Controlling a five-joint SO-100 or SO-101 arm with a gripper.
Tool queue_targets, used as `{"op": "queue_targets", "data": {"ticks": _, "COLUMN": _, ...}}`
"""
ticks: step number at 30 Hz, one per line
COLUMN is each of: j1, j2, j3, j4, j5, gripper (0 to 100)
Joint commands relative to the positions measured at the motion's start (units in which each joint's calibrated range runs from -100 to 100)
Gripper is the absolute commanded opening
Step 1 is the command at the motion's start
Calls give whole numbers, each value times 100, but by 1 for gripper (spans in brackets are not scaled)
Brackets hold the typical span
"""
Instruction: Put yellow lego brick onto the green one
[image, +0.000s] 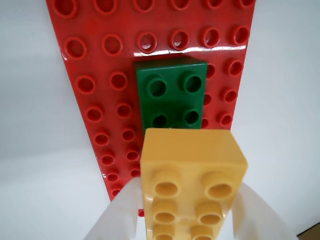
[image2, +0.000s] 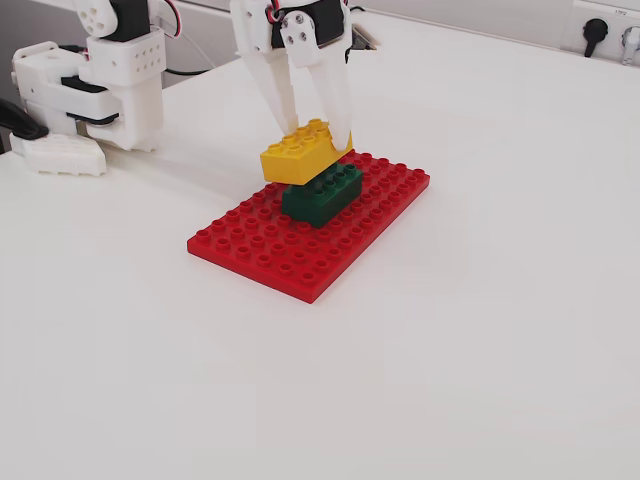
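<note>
Yellow chunky plastic brick (image2: 300, 150) sits squeezed in our white two-finger gripper (image2: 315, 135), upper middle of the fixed view, partly over the dark green plastic brick (image2: 322, 195) (on the red baseplate (image2: 300, 265)). Its offset could make the studs miss.

Bright, even light is filling both pictures; the white table (image2: 480, 330) is looking almost washed out. A shiny white streak is glaring across the red baseplate (image: 90, 60) in the wrist view; the yellow lego brick (image: 192, 175) is looking a bit blurry up close. Only soft, faint shadows are showing in the fixed view.
</note>
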Motion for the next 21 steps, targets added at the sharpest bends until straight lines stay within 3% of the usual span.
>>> {"op": "queue_targets", "data": {"ticks": 1, "j1": -129, "j2": -25, "j3": -41, "j4": -46, "j5": -2, "gripper": 12}}
{"op": "queue_targets", "data": {"ticks": 21, "j1": -364, "j2": -8, "j3": 95, "j4": -115, "j5": 9, "gripper": 12}}
